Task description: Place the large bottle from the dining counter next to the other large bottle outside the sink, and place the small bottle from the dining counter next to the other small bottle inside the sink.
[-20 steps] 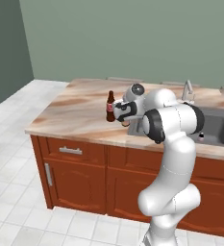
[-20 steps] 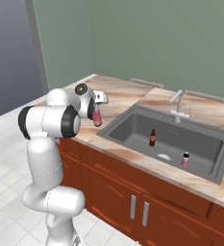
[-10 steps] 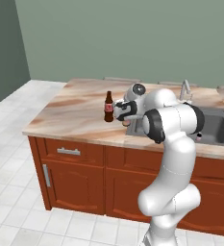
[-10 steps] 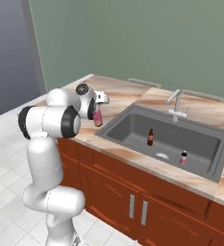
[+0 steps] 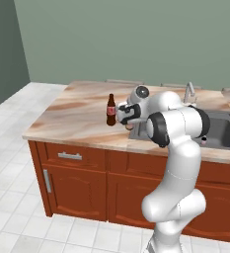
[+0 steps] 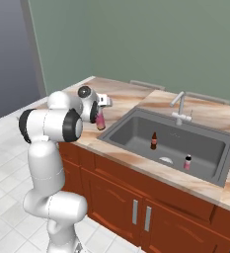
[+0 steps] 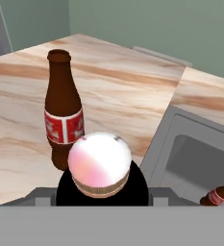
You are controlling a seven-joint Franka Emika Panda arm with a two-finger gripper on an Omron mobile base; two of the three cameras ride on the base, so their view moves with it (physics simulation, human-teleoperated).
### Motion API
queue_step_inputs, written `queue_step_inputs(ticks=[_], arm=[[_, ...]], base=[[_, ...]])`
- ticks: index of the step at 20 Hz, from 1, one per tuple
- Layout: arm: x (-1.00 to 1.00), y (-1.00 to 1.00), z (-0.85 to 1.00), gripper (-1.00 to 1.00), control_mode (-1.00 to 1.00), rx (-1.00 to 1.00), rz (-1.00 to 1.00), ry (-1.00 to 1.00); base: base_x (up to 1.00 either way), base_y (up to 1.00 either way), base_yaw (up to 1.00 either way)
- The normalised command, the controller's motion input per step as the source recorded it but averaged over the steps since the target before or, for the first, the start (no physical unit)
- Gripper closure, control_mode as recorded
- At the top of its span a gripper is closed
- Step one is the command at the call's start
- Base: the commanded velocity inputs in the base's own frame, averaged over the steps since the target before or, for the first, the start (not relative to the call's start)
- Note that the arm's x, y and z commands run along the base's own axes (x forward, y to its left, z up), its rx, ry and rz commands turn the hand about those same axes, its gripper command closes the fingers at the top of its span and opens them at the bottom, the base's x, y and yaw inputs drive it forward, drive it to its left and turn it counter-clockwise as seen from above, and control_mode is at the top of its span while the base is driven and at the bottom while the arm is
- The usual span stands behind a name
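While the hand point(image 5: 122, 114) grips the gradient bottle point(image 7: 99, 166), lower it upright just beside the tall brown bottle point(image 7: 62, 108), on the counter point(image 5: 77, 116), without knocking it.

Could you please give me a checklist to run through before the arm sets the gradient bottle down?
1. Gradient bottle held in claw: ok.
2. Cola bottle upright on counter, outside sink: ok.
3. Bare counter beside cola bottle: ok.
4. Gap between the two bottles: cannot tell.
5. Gradient bottle's base touching counter: cannot tell.
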Motion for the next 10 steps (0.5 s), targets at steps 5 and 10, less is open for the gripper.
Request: queue_step_inputs(ticks=[5, 10], arm=[[0.00, 0.36, 0.00, 1.00, -1.00, 0.00, -0.05, 0.00], [0.00, 0.36, 0.00, 1.00, -1.00, 0.00, -0.06, 0.00]], base=[[0.00, 0.00, 0.00], [0.00, 0.00, 0.00]])
